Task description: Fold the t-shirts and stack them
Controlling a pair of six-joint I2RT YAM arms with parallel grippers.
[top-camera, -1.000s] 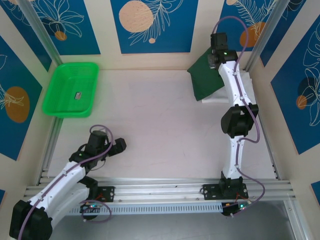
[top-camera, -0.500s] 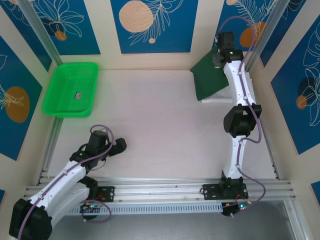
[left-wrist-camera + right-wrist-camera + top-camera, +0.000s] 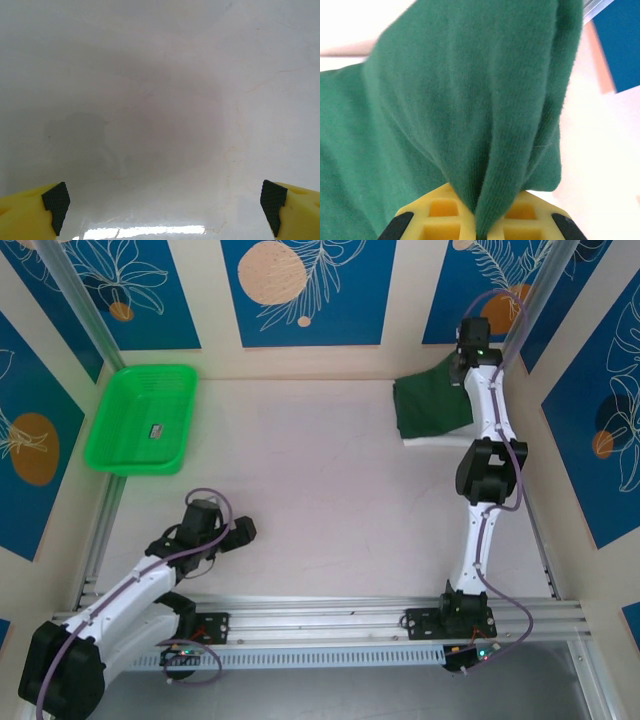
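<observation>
Blue patterned walls ringed the pale counter (image 3: 300,480). From above, the right hand (image 3: 461,368) gripped the green shirt (image 3: 430,408), which draped just beneath it over the folded white shirt (image 3: 432,441). Stacking seemed nearly done, with release left. At the left wrist, the left hand (image 3: 164,206) gaped wide over the counter. At the right wrist, green cloth bunched between the pinched fingers.

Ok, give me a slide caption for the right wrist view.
Right tool shut on a bunched fold of the dark green t-shirt, lifted off the table.

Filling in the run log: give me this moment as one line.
right hand: shut on dark green t-shirt | white t-shirt: partly under it | left hand: open, over table
</observation>
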